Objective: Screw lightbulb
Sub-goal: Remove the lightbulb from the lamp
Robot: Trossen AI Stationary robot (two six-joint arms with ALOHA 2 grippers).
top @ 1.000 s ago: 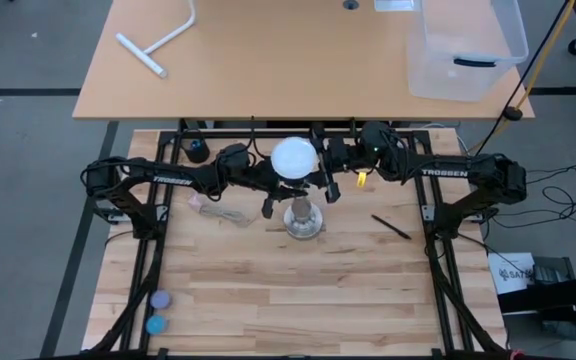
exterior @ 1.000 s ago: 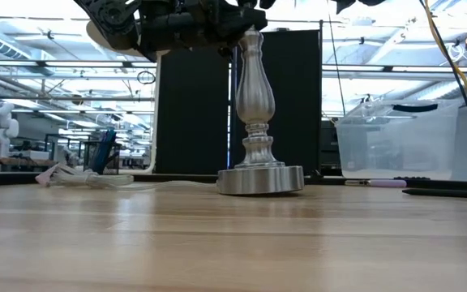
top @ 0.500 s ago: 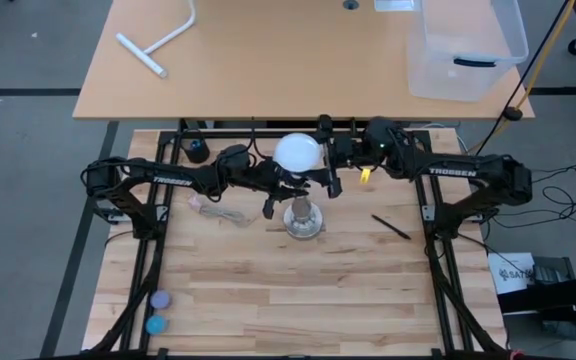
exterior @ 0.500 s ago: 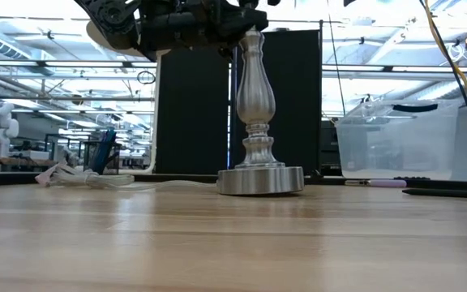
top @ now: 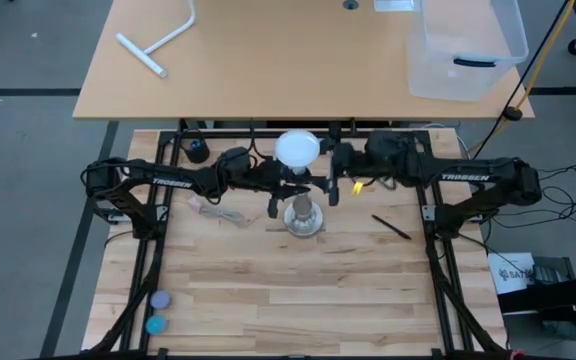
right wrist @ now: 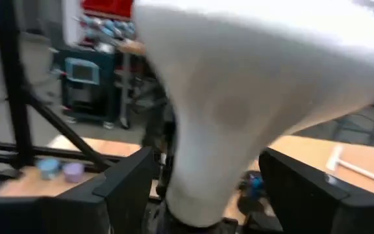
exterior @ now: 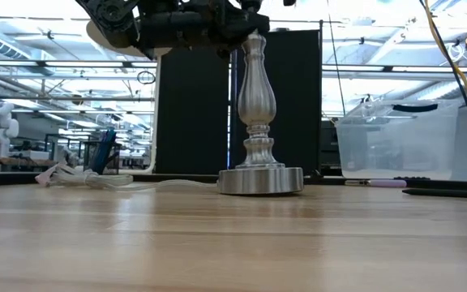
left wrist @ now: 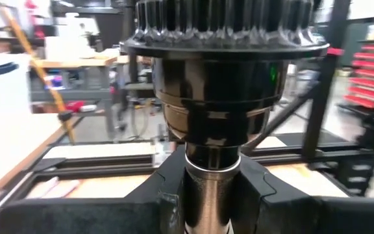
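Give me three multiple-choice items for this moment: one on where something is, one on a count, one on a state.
1. Where is the lightbulb?
A. Lying on the table
B. On top of the metal lamp post
C. In the plastic bin

2. How many small round discs lie at the table's near left corner?
A. One
B. Two
C. Four

3. How does the right gripper stand?
A. Open, a finger on each side of the bulb's neck
B. Clamped on the lamp post
C. Shut on a pen

Answers:
1 B, the high view shows the bulb right over the post.
2 B, a purple disc and a blue disc.
3 A, the right wrist view shows gaps beside the neck.
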